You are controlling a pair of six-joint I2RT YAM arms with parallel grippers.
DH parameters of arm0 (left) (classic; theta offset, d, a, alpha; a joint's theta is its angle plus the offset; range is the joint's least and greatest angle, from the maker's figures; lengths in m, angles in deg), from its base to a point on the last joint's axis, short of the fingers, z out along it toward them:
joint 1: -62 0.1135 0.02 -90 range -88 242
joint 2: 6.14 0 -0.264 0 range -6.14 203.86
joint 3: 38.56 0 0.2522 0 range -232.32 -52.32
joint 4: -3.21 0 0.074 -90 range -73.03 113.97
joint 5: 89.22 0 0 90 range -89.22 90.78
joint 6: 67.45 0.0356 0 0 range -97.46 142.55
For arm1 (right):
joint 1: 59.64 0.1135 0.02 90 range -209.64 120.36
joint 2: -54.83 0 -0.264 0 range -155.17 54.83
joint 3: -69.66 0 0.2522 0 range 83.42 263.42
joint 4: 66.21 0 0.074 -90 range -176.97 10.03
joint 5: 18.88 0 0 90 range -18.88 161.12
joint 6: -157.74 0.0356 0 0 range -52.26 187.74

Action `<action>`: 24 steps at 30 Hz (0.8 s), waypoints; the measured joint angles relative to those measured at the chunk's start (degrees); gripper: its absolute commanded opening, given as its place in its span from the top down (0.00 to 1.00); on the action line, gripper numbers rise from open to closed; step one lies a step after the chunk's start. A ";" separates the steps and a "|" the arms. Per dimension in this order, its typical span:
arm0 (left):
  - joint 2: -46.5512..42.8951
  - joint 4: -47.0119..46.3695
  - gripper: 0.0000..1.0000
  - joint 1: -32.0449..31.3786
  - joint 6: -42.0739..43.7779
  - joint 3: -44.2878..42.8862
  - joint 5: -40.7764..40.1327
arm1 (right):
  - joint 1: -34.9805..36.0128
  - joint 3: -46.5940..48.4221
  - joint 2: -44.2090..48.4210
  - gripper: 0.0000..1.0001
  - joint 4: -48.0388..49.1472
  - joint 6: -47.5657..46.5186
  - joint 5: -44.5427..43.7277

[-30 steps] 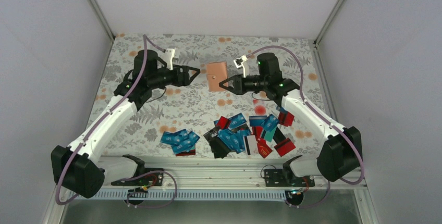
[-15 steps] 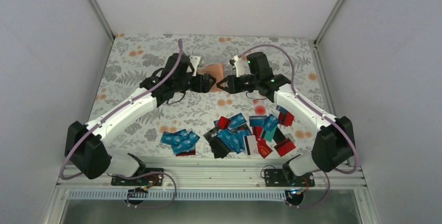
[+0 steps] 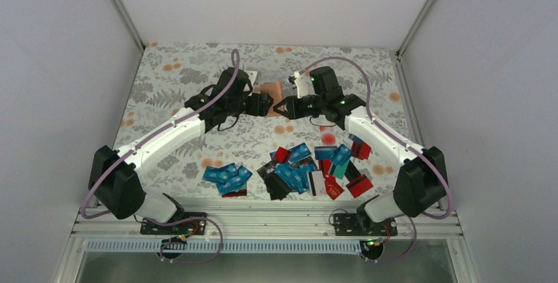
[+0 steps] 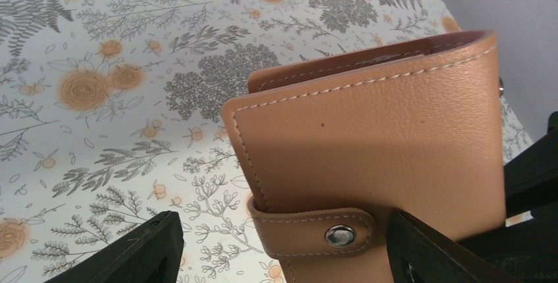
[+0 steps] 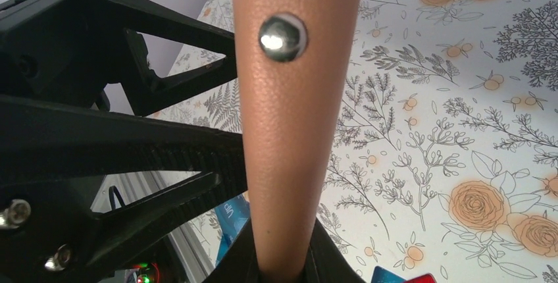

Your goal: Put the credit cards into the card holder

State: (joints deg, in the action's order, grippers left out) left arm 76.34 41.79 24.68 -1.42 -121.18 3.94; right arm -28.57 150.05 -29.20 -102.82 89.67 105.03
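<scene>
While the right gripper pinches the holder, the left gripper stands wide-jawed around it. Cards lie heaped on the holder's near side.

You won't find any readable text here. The credit cards near the front edge of the table carry pale print, too small to make out from above. In the right wrist view, a blue card shows white lettering, blurred and half hidden. The card holder bears only a plain metal snap.
</scene>
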 measured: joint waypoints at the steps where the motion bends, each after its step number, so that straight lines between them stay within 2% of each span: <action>1: 0.15 0.20 0.24 -0.04 -0.13 -0.04 -0.37 | 0.00 0.00 -0.02 0.96 -0.15 0.07 -0.09; 17: 1.68 1.16 0.27 -1.20 -1.27 -0.92 -4.96 | 0.00 0.00 -0.02 0.96 -0.63 0.11 -1.46; 21: 2.36 1.36 0.23 -1.55 -0.44 -1.18 -6.69 | 0.00 0.00 -0.02 0.96 -0.74 0.13 -1.84; 24: 4.13 1.40 0.30 -0.35 1.84 -0.76 -11.47 | 0.00 0.00 0.09 0.96 -1.25 0.31 -2.38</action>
State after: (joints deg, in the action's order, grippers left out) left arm 80.47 43.18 24.33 0.41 -121.94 -7.54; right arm -28.57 150.05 -29.11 -104.07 89.98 102.65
